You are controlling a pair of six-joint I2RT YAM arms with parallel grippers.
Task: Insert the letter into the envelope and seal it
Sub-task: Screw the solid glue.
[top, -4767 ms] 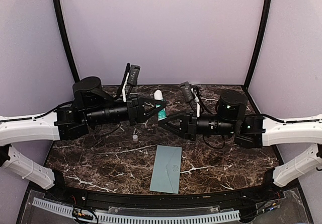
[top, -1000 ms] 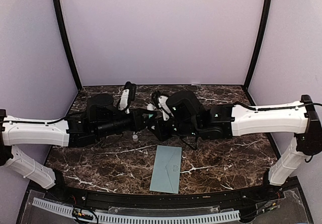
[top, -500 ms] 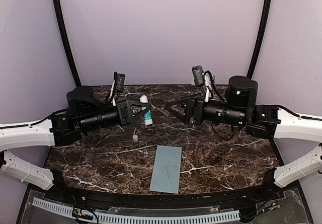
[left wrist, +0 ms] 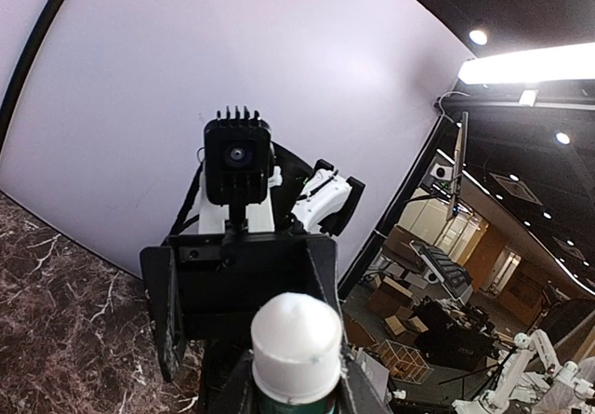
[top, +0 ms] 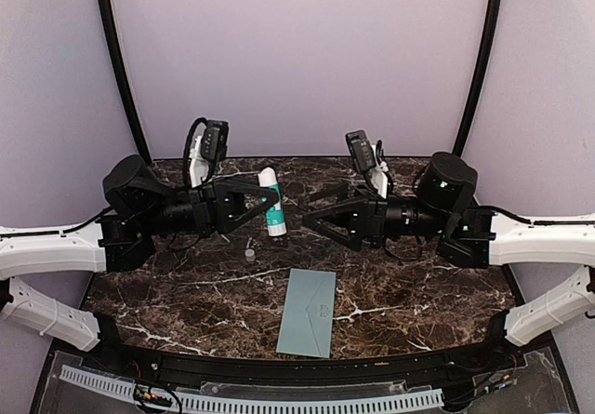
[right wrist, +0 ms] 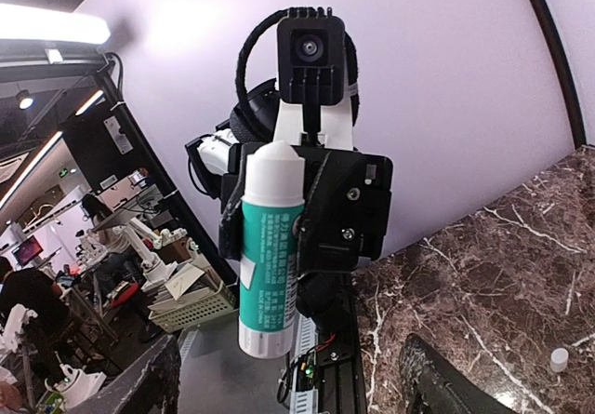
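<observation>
The pale grey-teal envelope [top: 308, 313] lies flat on the marble table [top: 418, 284] near the front edge, below and between both grippers. The letter is in view. My left gripper [top: 265, 205] hangs above the table, shut on a white-and-green glue stick [top: 272, 202] that stands nearly upright. In the left wrist view the stick's white top [left wrist: 297, 340] sits between my fingers. My right gripper [top: 311, 211] faces it from the right, open and empty, a short gap away. The right wrist view shows the held glue stick [right wrist: 270, 256] straight ahead.
A small white cap [top: 249, 255] lies on the table left of the envelope, and the right wrist view shows that cap [right wrist: 559, 359] too. Purple walls with black posts [top: 119, 70] close in the back and sides. A perforated white rail [top: 251, 400] runs along the front.
A second ago both grippers met at the glue stick. The right gripper has since opened and pulled back to the right. The left has drawn back left, still holding the stick.
</observation>
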